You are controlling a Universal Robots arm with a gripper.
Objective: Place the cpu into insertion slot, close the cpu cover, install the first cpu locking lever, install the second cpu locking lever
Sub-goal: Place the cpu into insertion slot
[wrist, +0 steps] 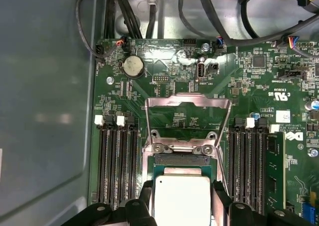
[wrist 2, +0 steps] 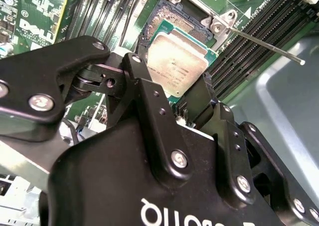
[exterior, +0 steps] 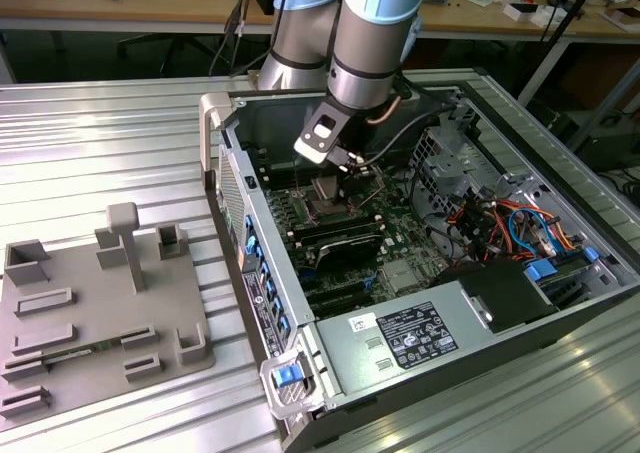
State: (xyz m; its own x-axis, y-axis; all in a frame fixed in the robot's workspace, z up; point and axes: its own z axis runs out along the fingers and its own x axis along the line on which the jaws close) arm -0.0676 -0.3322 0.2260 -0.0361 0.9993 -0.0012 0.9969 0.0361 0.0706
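Placement is barely begun: the gripper (wrist: 183, 193) clamps the cpu (wrist: 182, 203) by two edges just over the insertion slot (wrist: 182, 159), seemingly unseated; the cpu cover (wrist: 187, 102) stands open, and a locking lever (wrist 2: 264, 45) juts free.

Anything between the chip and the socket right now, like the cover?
Nothing visible does. The gripper holds the cpu just over the insertion slot, and the cpu cover is swung open, off the opening.
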